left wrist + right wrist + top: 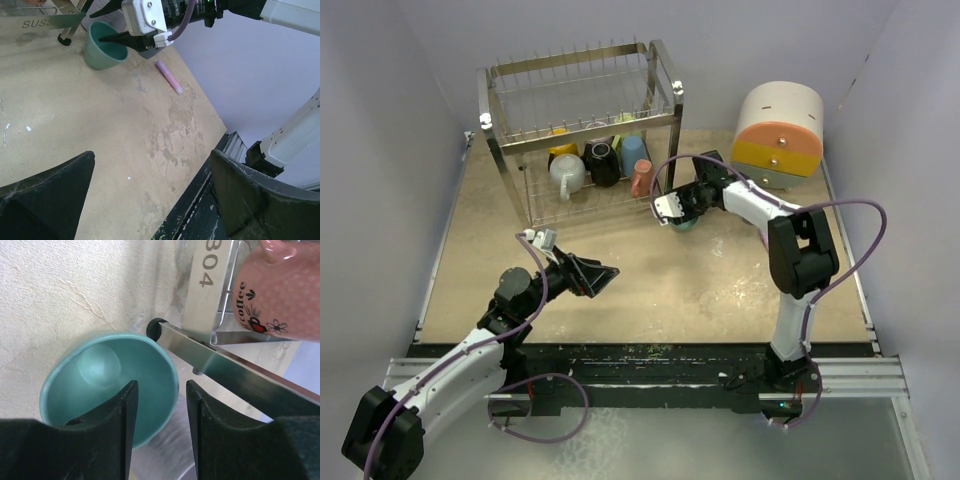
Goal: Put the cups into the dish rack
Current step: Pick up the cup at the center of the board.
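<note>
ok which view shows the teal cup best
Right wrist: the teal cup is close up, interior and rim clear. Left wrist shows it small, from the side. In top external the right gripper mostly hides it.

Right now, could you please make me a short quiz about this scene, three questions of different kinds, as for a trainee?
1. True or false: the left claw holds a cup.
2. Where is the teal cup? A: in the rack. B: on the table, by the rack's foot. C: in the left claw.
3. What colour is the cup in the rack nearest the right claw?
Key: 1 false, the left claw is open and empty. 2 B. 3 it is the pink cup.
</note>
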Robot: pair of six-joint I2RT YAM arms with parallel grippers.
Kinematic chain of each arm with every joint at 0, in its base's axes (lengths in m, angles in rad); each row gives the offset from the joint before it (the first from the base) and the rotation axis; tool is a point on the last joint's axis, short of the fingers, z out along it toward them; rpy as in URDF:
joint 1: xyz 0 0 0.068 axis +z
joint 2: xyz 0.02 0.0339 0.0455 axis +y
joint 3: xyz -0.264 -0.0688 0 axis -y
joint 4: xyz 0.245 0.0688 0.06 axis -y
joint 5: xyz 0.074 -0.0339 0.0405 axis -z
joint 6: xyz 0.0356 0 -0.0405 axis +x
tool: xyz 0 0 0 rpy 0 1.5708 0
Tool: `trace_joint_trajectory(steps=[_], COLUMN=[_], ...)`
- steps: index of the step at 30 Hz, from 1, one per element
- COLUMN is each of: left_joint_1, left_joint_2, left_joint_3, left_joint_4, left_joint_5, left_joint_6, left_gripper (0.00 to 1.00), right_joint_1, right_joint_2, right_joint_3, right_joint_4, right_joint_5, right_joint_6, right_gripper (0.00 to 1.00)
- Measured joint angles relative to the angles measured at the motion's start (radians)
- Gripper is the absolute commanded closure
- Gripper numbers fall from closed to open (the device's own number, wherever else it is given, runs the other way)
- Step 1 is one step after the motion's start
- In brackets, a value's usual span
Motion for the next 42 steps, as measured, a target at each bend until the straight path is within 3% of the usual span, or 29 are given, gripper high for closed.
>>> trace_joint_trajectory(steps=[9, 24, 33, 42], left_joint_1=[0.0, 0.0, 0.0, 0.0], left_joint_2=[-0.008, -0.027, -0.044, -0.04], left_joint_3=[0.0, 0.0, 0.0, -0.002], left_joint_4=[-0.033, -0.043, -0.049, 0.026], left_joint_5=[-0.007, -0.008, -0.002, 0.074], left_joint_6=[0.0, 0.001, 0.001, 0.001], left_gripper=[0.01, 0.01, 0.01, 0.0], right_joint_1=[0.012, 0.025, 0.025, 0.025], right_joint_2=[0.033, 0.032, -0.051, -0.249], right_joint_3=[0.0, 0.002, -0.055, -0.159], right_joint_4=[0.011, 0.012, 0.005, -0.039], right_joint_5=[0.027, 0.043, 0.029, -0.097], right_joint_6=[-0.009, -0.003, 0.069, 0.333], right_gripper=[0.62, 1.0, 1.0, 1.0])
